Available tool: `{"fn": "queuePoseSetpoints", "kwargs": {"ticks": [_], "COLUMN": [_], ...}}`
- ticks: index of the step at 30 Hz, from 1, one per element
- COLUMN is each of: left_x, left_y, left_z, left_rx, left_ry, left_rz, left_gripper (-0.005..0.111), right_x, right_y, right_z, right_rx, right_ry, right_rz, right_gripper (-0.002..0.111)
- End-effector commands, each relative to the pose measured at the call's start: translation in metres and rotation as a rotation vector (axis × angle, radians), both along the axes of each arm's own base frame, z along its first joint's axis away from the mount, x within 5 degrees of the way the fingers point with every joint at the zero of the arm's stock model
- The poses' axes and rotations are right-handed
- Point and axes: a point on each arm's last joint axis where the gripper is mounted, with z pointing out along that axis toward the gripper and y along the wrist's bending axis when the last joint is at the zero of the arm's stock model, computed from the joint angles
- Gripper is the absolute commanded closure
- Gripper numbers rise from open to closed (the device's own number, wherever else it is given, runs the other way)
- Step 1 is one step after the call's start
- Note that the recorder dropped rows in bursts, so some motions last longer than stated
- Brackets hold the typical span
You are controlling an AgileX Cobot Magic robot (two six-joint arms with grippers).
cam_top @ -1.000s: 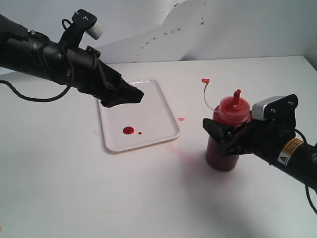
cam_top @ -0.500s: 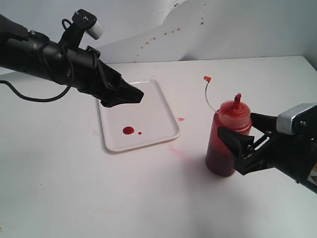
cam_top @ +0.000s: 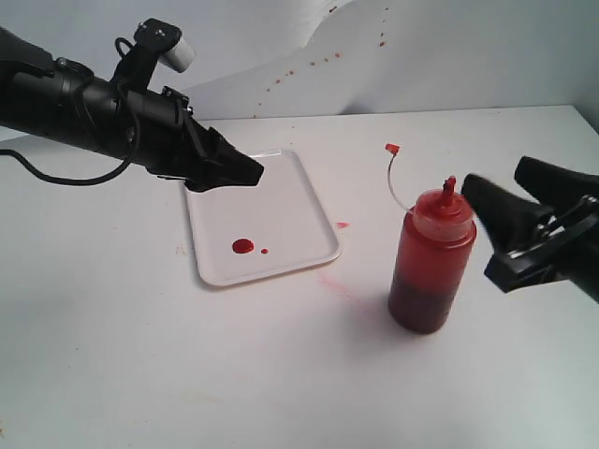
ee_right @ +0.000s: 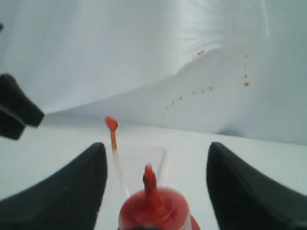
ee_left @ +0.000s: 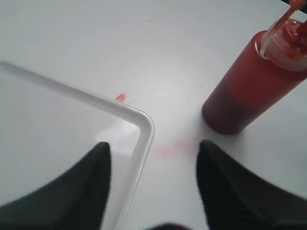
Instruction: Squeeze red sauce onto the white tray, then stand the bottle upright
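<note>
The bottle point(cam_top: 432, 271) is standing on its base on the counter point(cam_top: 281, 374), long axis straight up and down, red nozzle tip point(cam_top: 450, 184) pointing at the ceiling. Its little tethered cap point(cam_top: 391, 149) hangs off to the tray side on a thin curved strap, up in the air. Sauce sits darker near the bottom of the bottle.

The white tray point(cam_top: 309, 201) lies flat a bit to the left, not touching the bottle, with one round blob of red sauce point(cam_top: 242, 246) and a tiny dot beside it. There's a faint pink smear point(cam_top: 342, 225) on the counter between them.

Right tool point(cam_top: 491, 173) is just beside the bottle's top, jaws spread wide, gripping nothing. Left tool point(ee_left: 151, 153) hangs above the tray's corner, jaws apart too, nothing in them.
</note>
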Motion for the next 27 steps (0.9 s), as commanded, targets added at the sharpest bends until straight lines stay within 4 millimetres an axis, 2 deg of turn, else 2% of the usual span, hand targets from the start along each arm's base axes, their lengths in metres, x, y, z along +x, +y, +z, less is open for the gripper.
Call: {"fn": "queuePoseSetpoints", "kwargs": {"ticks": [1, 2, 5, 10, 15, 19, 23, 27], "left_x": [-0.001, 0.002, 0.015, 0.034, 0.045, 0.054, 0.056, 0.050], "left_y": [-0.001, 0.000, 0.005, 0.022, 0.040, 0.071, 0.113, 0.149], "left_z": [0.002, 0.003, 0.008, 0.012, 0.010, -0.002, -0.018, -0.028], "left_rx": [0.001, 0.006, 0.034, 0.142, 0.297, 0.280, 0.194, 0.180], "left_ry": [-0.001, -0.021, -0.122, -0.300, -0.435, -0.340, -0.125, 0.055], "left_rz": [0.018, 0.042, 0.141, 0.339, 0.380, 0.469, 0.592, 0.692], "left_gripper": [0.094, 0.106, 0.106, 0.106, 0.106, 0.106, 0.107, 0.107], "right_x": [0.000, 0.004, 0.018, 0.040, 0.069, 0.092, 0.112, 0.120], "right_y": [-0.015, -0.018, -0.023, -0.028, -0.042, -0.050, -0.069, -0.077], "right_z": [0.014, 0.017, 0.035, 0.059, 0.057, 0.043, 0.028, 0.026], "right_rx": [0.129, 0.124, 0.076, -0.134, -0.307, -0.374, -0.171, -0.061], "right_ry": [0.031, 0.053, 0.018, -0.098, 0.129, 0.348, 0.565, 0.663], "right_rz": [-0.162, -0.206, -0.286, -0.401, -0.562, -0.509, -0.438, -0.294], "right_gripper": [0.073, 0.078, 0.090, 0.107, 0.108, 0.108, 0.108, 0.108]}}
